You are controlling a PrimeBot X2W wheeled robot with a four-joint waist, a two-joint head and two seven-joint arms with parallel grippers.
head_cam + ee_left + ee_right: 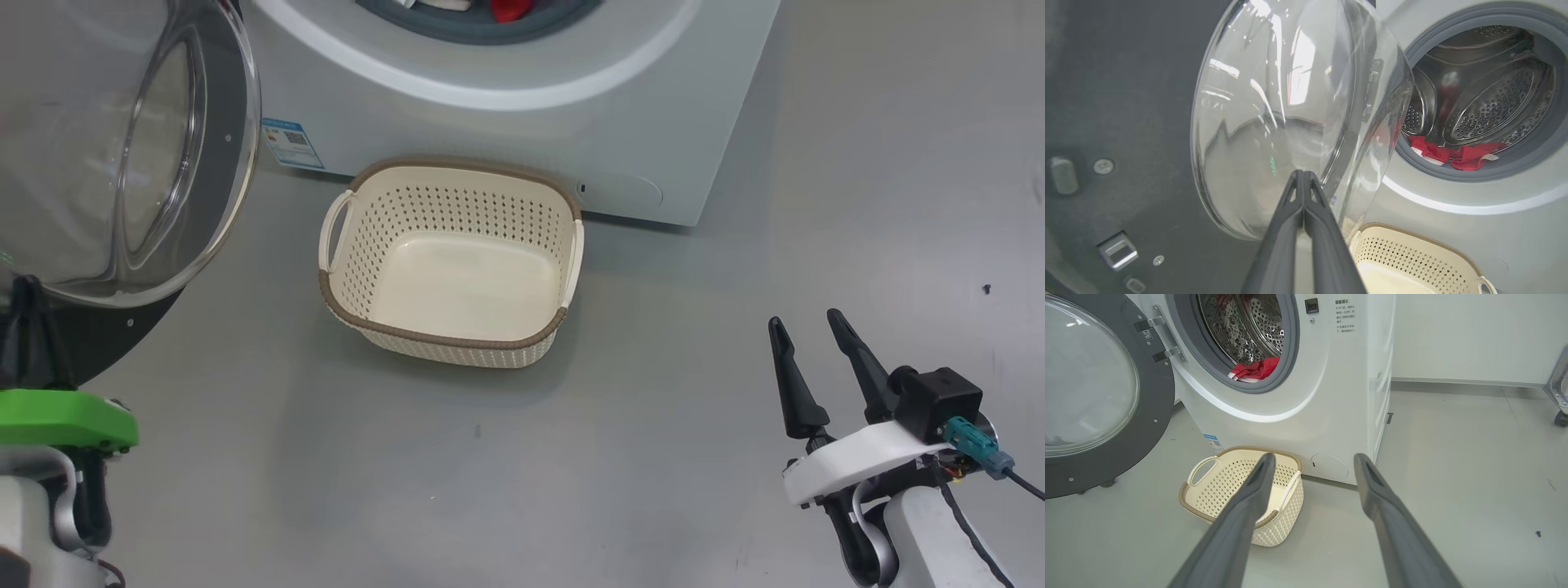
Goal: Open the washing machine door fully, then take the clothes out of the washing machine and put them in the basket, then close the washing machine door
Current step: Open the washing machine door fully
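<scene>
You see the left gripper closed tight on nothing, its tip seemingly against the washing machine door to push it wide, while the right gripper hangs spread apart and empty, and the clothes lie inside the washing machine, above the basket.

Tally: one washing machine, one door, one basket, one blue label. Clothes: one red bunch, pieces not countable. My left fingers: two. My right fingers: two.

light: bright, even | shadows: soft | glare: washing machine door
</scene>
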